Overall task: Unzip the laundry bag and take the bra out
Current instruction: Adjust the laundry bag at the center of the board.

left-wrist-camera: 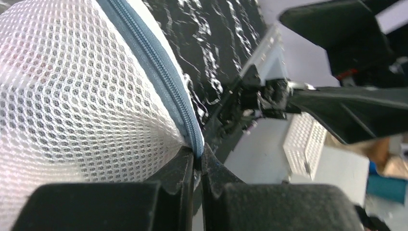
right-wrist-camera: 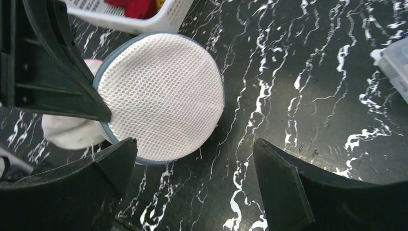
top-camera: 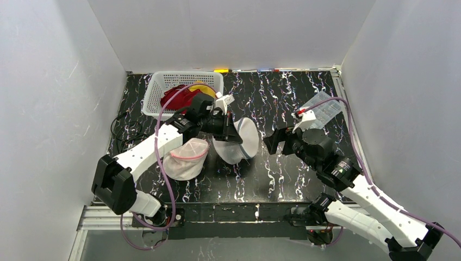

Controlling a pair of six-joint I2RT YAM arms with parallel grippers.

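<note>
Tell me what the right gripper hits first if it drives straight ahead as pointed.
Probably the round mesh laundry bag, pinched at its zipper edge by the left gripper. The open right gripper faces its lower rim; depth is unclear, so it could touch the table first.

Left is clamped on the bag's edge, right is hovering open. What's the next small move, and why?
Probably ease the open right gripper forward and close it on the near rim of the laundry bag. The left gripper is shut on the zipper, which looks closed there, and nothing else holds the bag, so a second grip should brace it for unzipping.
</note>
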